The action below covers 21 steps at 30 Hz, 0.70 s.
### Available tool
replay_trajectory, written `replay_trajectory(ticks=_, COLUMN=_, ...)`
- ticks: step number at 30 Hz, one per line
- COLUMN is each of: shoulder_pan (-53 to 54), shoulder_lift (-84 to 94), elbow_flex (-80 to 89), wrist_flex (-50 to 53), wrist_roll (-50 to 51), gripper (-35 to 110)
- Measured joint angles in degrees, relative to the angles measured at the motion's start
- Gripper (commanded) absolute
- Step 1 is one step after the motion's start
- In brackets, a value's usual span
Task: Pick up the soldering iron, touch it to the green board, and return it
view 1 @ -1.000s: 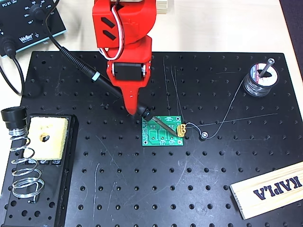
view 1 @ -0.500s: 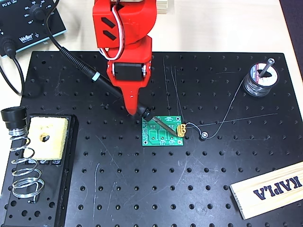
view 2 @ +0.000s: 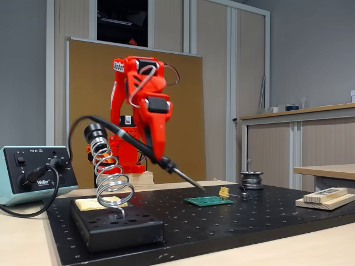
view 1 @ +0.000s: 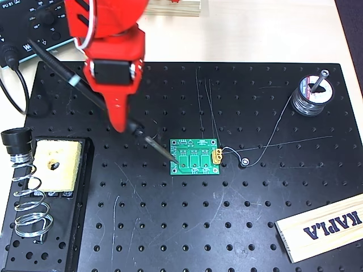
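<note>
My red gripper [view 1: 126, 126] is shut on the soldering iron [view 1: 154, 145], a slim black handle with a thin metal tip pointing down and to the right. The green board [view 1: 198, 158] lies flat on the black perforated plate [view 1: 187, 226], a yellow connector on its right edge. In the overhead view the tip ends over the board's left edge. In the fixed view the gripper [view 2: 158, 158] holds the soldering iron [view 2: 182, 176] slanted, its tip just above the near-left end of the green board [view 2: 209, 201]; I cannot tell whether they touch.
The coiled wire stand [view 1: 27, 198] with a yellow sponge [view 1: 57, 164] sits at the plate's left. A solder station [view 1: 34, 28] is at top left, a solder spool [view 1: 312, 96] at top right, a wooden block [view 1: 323, 226] at bottom right. Thin loose wires trail right of the board.
The arm has swung left with the iron in its grip. The tip moved from the yellow connector at the board's right edge to the board's left edge.
</note>
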Motion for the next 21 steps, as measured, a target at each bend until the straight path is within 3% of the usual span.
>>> replay_trajectory(ticks=13, shoulder_pan=19.07, shoulder_lift=10.90, elbow_flex=-16.87, wrist_flex=23.55, wrist_roll=-9.58, gripper=0)
replay_trajectory(ticks=21, shoulder_pan=30.76, shoulder_lift=10.90, elbow_flex=-24.52, wrist_flex=27.16, wrist_roll=-3.96, gripper=0)
